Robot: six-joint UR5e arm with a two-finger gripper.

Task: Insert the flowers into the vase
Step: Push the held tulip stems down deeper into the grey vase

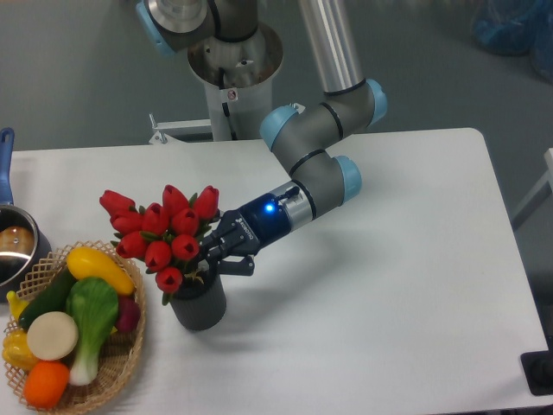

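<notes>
The gripper appeared closed around the stems of the flowers, though its fingers were partly hidden, holding the bunch tilted toward 10 o'clock over the vase, so insertion seemed nearly complete and 1 release followed by a clean withdrawal was judged necessary.
</notes>
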